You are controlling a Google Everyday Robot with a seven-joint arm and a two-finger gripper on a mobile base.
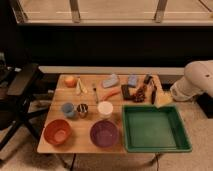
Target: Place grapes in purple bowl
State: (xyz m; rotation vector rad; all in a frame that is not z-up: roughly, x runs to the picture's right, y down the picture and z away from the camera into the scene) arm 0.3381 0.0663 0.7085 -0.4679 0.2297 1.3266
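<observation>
Wooden table (pixel 80 146) stands in front of a dark wall under a window ledge. Its front and right edges give onto bare floor, and a black office chair (pixel 20 95) stands close to its left side.

The grapes (pixel 140 94) lie in the back right part of the table. They are just beside a flat black object (pixel 127 91) on their left and behind the green tray (pixel 155 127). The tray fills the front right corner and its right rim reaches past the table edge.

The purple bowl (pixel 104 133) sits at the front, just left of the tray, with a white cup (pixel 105 108) right behind it. An orange bowl (pixel 57 131) sits further left, apart from the purple one. A blue cup (pixel 67 109) and a dark cup (pixel 82 110) stand side by side behind the gap between the bowls. A carrot (pixel 110 93) lies near the middle of the table. The way from the grapes to the purple bowl runs over the tray's back left corner and past the white cup.

The white arm (pixel 197 80) bulks at the right, off the table and cut by the picture's edge. The gripper is somewhere on that arm beside the table's back right corner, and I cannot pick it out from the white casing. Its jaws stand wide apart.

Whether any of the things carries writing, I cannot tell. The small dark pieces beside the grapes are hard to make out.
</observation>
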